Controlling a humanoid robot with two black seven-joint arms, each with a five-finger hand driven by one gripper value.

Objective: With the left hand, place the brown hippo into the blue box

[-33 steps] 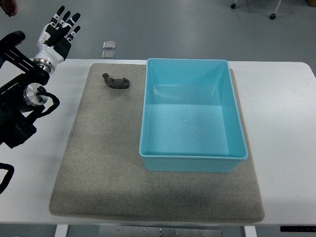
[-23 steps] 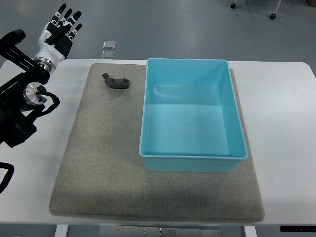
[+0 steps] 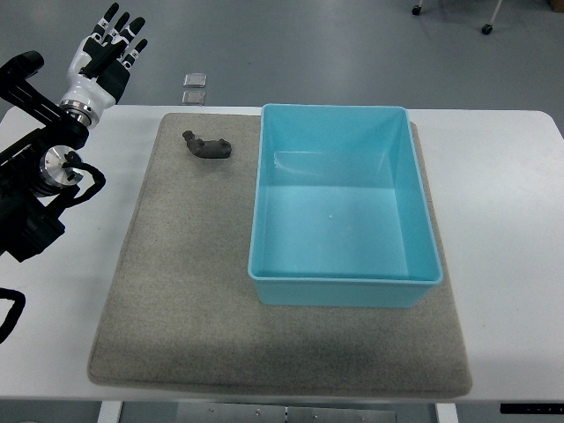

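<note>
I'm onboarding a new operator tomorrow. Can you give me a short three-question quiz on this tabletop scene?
1. True or false: the small dark brown toy hippo lies inside the light blue plastic box.
2. What does the box stand on?
A. bare white table
B. grey felt mat
C. floor
3. Fill in: the robot's left hand has its fingers ____ and holds nothing.

Key: 1 false; 2 B; 3 spread.
</note>
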